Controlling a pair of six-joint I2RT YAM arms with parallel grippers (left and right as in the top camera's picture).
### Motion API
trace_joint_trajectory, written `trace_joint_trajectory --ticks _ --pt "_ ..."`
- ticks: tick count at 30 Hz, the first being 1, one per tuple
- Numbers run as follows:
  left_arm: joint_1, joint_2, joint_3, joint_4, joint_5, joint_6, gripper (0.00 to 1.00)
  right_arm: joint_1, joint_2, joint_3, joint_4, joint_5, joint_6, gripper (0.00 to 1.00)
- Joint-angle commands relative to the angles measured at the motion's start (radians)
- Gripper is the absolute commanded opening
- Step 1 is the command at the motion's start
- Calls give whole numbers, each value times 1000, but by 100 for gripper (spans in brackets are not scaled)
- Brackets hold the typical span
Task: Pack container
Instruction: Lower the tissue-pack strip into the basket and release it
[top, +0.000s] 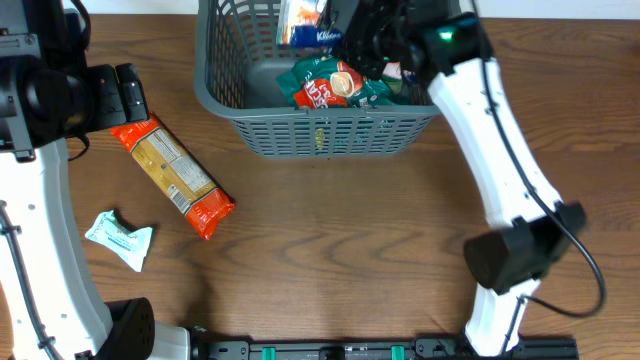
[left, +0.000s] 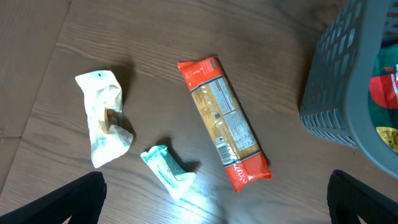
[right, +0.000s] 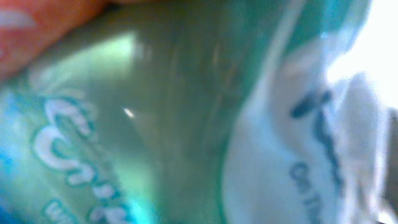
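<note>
The dark grey slotted container (top: 330, 135) stands at the back centre; its corner shows in the left wrist view (left: 339, 81). Inside lies a green and red snack bag (top: 335, 85), and my right gripper holds a blue and white tissue pack (top: 300, 25). My right gripper (top: 370, 45) is up above the container, right over the bag. Its camera is filled by the green bag (right: 124, 124) and the white pack (right: 298, 155), and its fingers are hidden. My left gripper (left: 217, 208) is open and empty, above the table near an orange pasta packet (top: 172, 175).
The pasta packet (left: 224, 121) lies slanted on the wooden table left of the container. A small teal and white packet (top: 120, 238) (left: 166, 169) lies nearer the front left. A crumpled white packet (left: 102, 118) lies beside it.
</note>
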Motion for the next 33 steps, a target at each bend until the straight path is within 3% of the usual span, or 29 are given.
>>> trace_joint_trajectory --ticks 1,10,17,18,19,20,22,33 --pt "-2 5 -5 -11 3 10 99 4 85 27 -14 -38 -24 1" --pt "-1 5 -5 -12 3 10 99 3 249 27 -54 -46 -37 1" --pt "-1 5 -5 -12 3 10 99 -8 267 27 -108 -45 -37 4" --pt "-1 5 -5 -12 3 10 99 -8 266 27 -107 -45 -37 11" --pt "-1 5 -5 -12 3 10 99 -8 261 28 -108 -45 -37 26" --pt "-1 5 -5 -12 3 10 99 -8 253 28 -108 -45 -35 56" --pt "-1 5 -5 -12 3 10 99 -8 230 37 -107 -46 -25 99" --pt "-1 5 -5 -12 2 10 99 -48 30 306 -55 -34 191 99"
